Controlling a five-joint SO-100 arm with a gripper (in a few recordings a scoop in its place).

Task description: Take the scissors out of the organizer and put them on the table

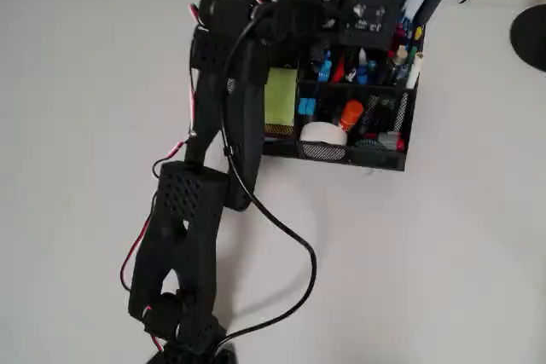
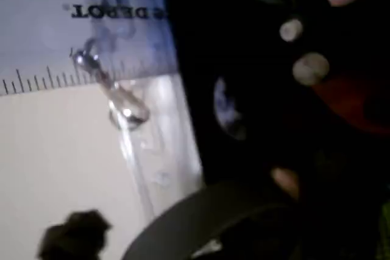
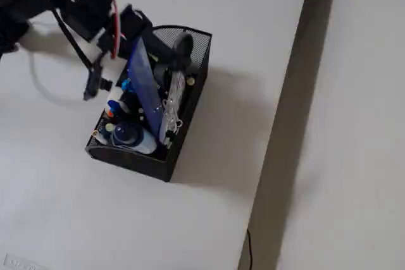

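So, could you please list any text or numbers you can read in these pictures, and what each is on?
"12" and "13": scale numbers on the clear ruler, wrist view.
"DEPOT": upside down, on the same ruler; the print runs on, too blurred to read.
Nothing readable on the organizer in the overhead or fixed view.

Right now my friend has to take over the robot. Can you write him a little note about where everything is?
Gripper: over the back part of the organizer, reaching in from above. I cannot tell if it is open or shut; the wrist view is blurry and shows a clear ruler close up.
Scissors: a dark handle loop sticks up at the organizer's back end in the fixed view, so they seem to be still inside.
Table: no scissors lie on it.
Done: the arm has reached the organizer.
Left: grip the scissors, lift them out, lay them on the table.
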